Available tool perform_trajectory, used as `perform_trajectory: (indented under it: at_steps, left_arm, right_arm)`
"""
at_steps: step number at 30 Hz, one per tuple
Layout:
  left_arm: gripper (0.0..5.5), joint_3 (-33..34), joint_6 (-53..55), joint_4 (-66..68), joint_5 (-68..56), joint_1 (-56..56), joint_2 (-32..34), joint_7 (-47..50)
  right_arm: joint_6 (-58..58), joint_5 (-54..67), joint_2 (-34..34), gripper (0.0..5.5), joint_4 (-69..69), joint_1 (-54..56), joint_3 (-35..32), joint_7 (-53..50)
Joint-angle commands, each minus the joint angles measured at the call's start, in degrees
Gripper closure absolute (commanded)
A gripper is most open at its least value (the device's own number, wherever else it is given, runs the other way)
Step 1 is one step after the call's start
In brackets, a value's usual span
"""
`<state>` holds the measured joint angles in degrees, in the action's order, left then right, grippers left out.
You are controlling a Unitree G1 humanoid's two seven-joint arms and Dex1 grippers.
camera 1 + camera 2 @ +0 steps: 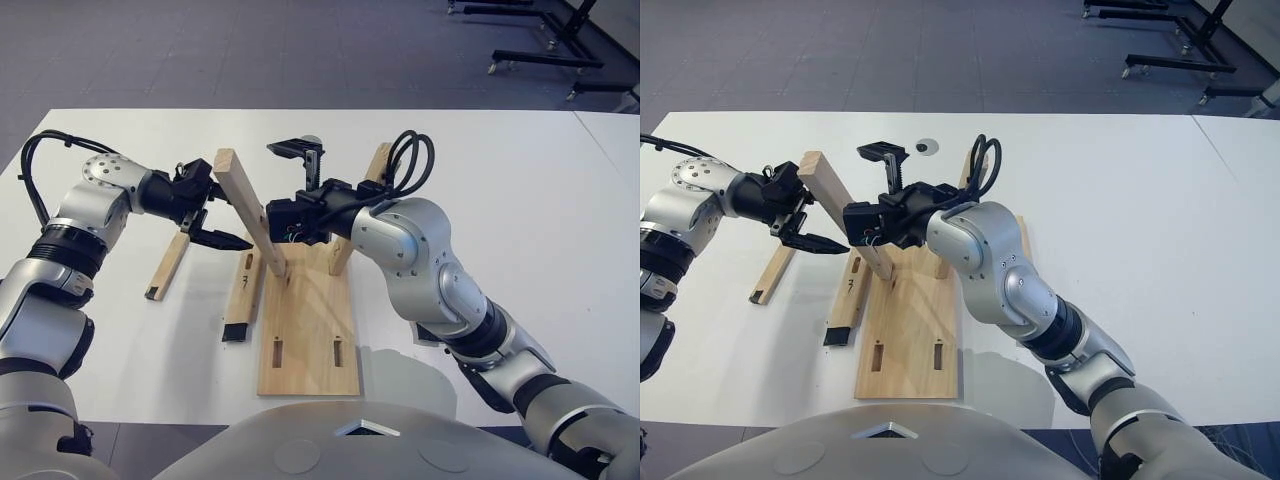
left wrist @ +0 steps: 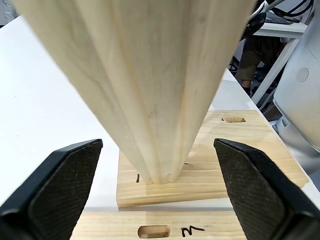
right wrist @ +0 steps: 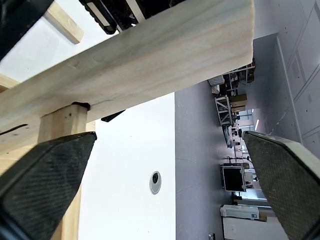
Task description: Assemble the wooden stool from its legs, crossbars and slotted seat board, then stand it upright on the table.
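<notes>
Seat board of pale slotted wood lies flat, one leg standing tilted.

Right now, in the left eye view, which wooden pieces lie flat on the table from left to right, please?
Plain pale wooden bar → slotted wooden bar with a dark end → wide slotted wooden seat board.

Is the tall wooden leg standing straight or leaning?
Leaning. The leg meets the seat board at its bottom; its top tilts toward the robot's left.

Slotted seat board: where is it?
Left eye view: the slotted seat board lies flat on the table, centre front, a loose leg along its left side, a tilted leg at its far-left corner.
</notes>
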<state>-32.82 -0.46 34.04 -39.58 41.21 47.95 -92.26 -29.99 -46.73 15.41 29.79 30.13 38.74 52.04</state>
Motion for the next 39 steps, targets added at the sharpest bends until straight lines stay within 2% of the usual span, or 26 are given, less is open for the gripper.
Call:
perform_trajectory:
  at_steps: [1, 3, 6, 9, 12, 14, 17, 19, 21, 22, 23, 25, 28, 29, 31, 35, 39]
  left_arm:
    - [1.41, 0.7, -0.2, 0.2, 0.6, 0.6, 0.1, -0.2]
    - [1.41, 2.2, 0.0, 0.6, 0.1, 0.7, -0.1, -0.2]
    - [1.41, 7.5, 2.5, -1.1, -2.3, -0.2, 0.6, -0.2]
    - [1.41, 13.0, 4.3, -4.8, -3.2, -3.0, 2.0, -0.2]
    - [1.41, 21.6, 7.3, -11.4, -5.0, -8.5, 3.6, 1.2]
    - [1.41, 28.5, 9.7, -16.3, -6.7, -13.2, 4.1, 6.0]
    - [1.41, 38.7, 12.9, -21.6, -5.5, -20.7, 4.4, 20.2]
    - [1.41, 46.0, 14.7, -26.7, -6.8, -26.5, 4.0, 26.5]
    - [1.41, 53.2, 15.2, -31.7, -9.6, -31.1, 1.5, 30.9]
    - [1.37, 56.4, 14.9, -35.4, -10.1, -34.5, -0.5, 33.8]
    - [1.37, 58.7, 14.7, -39.5, -10.4, -38.2, -2.6, 36.2]
    - [1.37, 59.2, 15.9, -48.5, -10.1, -45.6, -8.9, 44.3]
    - [1.37, 54.0, 20.5, -58.9, -9.6, -54.0, -18.5, 58.2]
    - [1.37, 52.2, 22.0, -60.6, -8.2, -55.3, -21.5, 63.6]
    - [1.37, 49.9, 23.0, -62.1, -4.1, -56.3, -26.3, 72.7]
    - [1.37, 48.0, 23.9, -64.4, 4.1, -55.4, -28.9, 82.6]
    - [1.37, 46.4, 24.2, -68.0, 9.6, -54.1, -29.5, 87.1]
  right_arm:
    - [-0.7, 3.9, -3.3, 0.1, -4.2, -2.0, -1.6, -2.1]
    - [-1.3, 7.7, -7.3, 0.1, -2.6, -0.4, -5.5, -4.2]
    - [-3.1, 16.1, -12.7, 0.1, 0.7, 1.9, -15.9, -8.3]
    - [-3.8, 22.7, -13.0, 0.1, 2.8, 3.7, -24.9, -10.1]
    - [-6.4, 30.8, -13.0, 0.1, 5.1, 5.6, -34.1, -11.2]
    - [-8.0, 38.2, -12.8, 0.1, 5.5, 5.6, -42.6, -12.0]
    - [-11.2, 51.1, -10.3, 0.1, 4.9, 3.3, -58.0, -11.9]
    - [-14.2, 58.6, -9.0, 0.1, 5.2, 1.9, -66.4, -13.0]
    - [-16.9, 62.8, -7.9, 0.1, 6.9, -0.3, -71.1, -15.6]
    - [-19.4, 63.9, -8.3, 0.3, 8.3, -1.9, -72.6, -18.1]
    - [-20.5, 64.4, -8.5, 0.5, 9.8, -4.5, -72.6, -19.9]
    - [-23.9, 62.1, -11.1, 0.94, 12.6, -12.4, -70.1, -26.2]
    - [-30.3, 57.9, -13.3, 1.67, 16.2, -24.8, -57.4, -34.0]
    - [-32.6, 57.6, -13.9, 1.85, 17.3, -26.8, -53.1, -35.9]
    - [-36.4, 57.8, -15.5, 2.28, 18.1, -27.4, -48.6, -38.8]
    - [-40.8, 57.5, -15.7, 3.08, 17.9, -25.2, -48.1, -42.8]
    - [-43.7, 57.1, -17.3, 3.78, 17.9, -22.9, -47.7, -46.8]
